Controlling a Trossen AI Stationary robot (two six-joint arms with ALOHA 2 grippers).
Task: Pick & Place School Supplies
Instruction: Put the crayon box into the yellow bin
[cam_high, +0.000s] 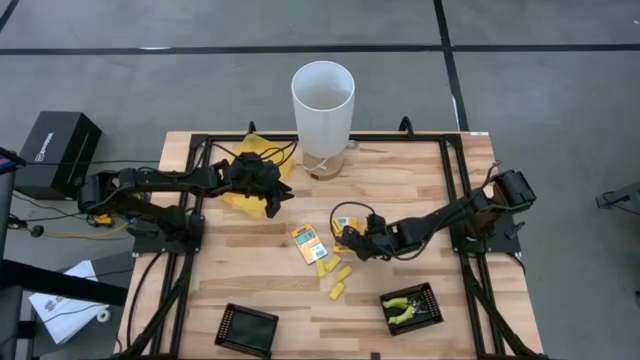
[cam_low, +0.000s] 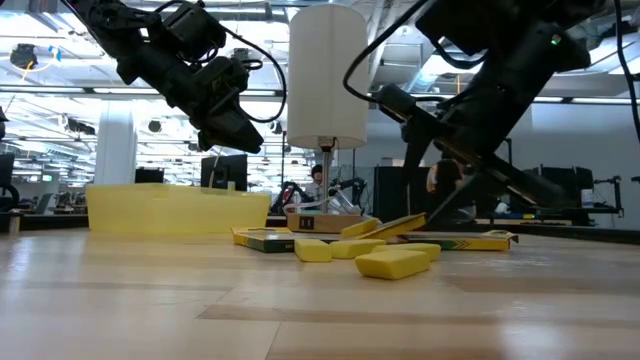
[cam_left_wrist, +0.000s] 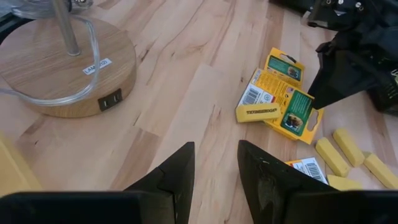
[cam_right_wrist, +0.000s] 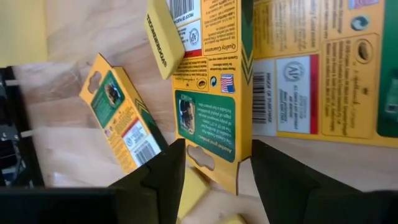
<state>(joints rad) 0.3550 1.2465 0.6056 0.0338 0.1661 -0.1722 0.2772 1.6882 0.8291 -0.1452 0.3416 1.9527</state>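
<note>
Wood-plank table (cam_high: 400, 180), my inventory L to R as I see it from the high cam. Far L, off the table: black box (cam_high: 58, 150) on the floor. L arm reaches in over the translucent yellow pouch (cam_high: 243, 195); left gripper (cam_high: 277, 200) hangs above the bare wood just beside the pouch, fingers parted w/ a gap between them and nothing in it per the left wrist cam, i.e. released. Back centre: white lamp shade (cam_high: 322, 105) on a round wood base (cam_left_wrist: 59, 65). Front L of centre: black square tray (cam_high: 247, 328) near the table's front edge. Centre: flat yellow-orange packet (cam_high: 308, 243) w/ green-white label lying flat, apart from both grippers. Just R of it, short yellow oblong pieces (cam_high: 340, 278) scattered in a loose group, abt four that I can count, none held. Right gripper (cam_high: 357, 243) is down low at a cluster of more packets (cam_right_wrist: 214, 81); right wrist cam shows its two fingers spread either side of the tab end of one packet, gaps visible both sides, so I log it as not clenched and not grasping. Front R: second black tray (cam_high: 412, 308) holding yellow-green-handled pliers (cam_high: 403, 310). R arm base sits at the table's R edge.
</note>
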